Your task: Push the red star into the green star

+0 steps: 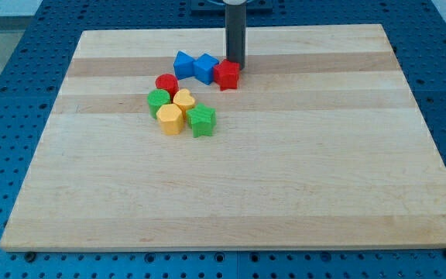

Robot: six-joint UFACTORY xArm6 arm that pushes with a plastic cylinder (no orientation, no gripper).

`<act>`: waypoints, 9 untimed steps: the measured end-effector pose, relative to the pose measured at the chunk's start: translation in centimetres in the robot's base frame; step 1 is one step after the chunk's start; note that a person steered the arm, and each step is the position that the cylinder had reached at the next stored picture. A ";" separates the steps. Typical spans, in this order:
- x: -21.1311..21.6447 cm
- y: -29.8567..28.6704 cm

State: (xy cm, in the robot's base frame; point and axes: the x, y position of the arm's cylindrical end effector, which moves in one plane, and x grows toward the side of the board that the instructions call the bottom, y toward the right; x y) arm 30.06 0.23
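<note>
The red star [226, 75] lies near the view's top centre, touching a blue cube [205, 67] on its left. The green star [202, 120] lies below and a little to the left of it, with a gap between them. My tip [234, 63] stands just above the red star's upper right edge, touching or nearly touching it.
A blue block [183, 63] sits left of the blue cube. A red cylinder [166, 84], a green cylinder [158, 101], a yellow heart [183, 99] and a yellow block [169, 119] cluster left of the green star. The wooden board [285, 170] lies on a blue perforated table.
</note>
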 end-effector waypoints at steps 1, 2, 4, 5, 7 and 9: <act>0.2 -0.5; 1.7 -0.5; 4.7 -0.5; 5.7 -0.5; 7.4 -0.5; 8.2 0.0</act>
State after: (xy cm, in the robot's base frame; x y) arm 38.24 0.23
